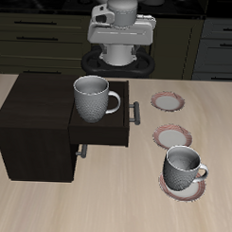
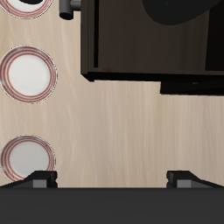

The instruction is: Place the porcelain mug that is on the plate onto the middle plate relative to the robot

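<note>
**Reach for the mug on the front plate not yet begun**

In the dark wooden cabinet's open drawer, another grey-white speckled mug [image 1: 93,98] is seen; it is to be left alone. The grey-white speckled porcelain mug [image 1: 184,169] rests on the plate nearest the table's front edge. The middle red-rimmed saucer plate [image 1: 172,137] lies bare just behind it. A descent from above, clear of the loop handle, is judged best. The white arm's gripper [image 1: 119,35] is held high at the table's back, fingers [image 2: 38,180] spread wide, nothing gripped.
</note>
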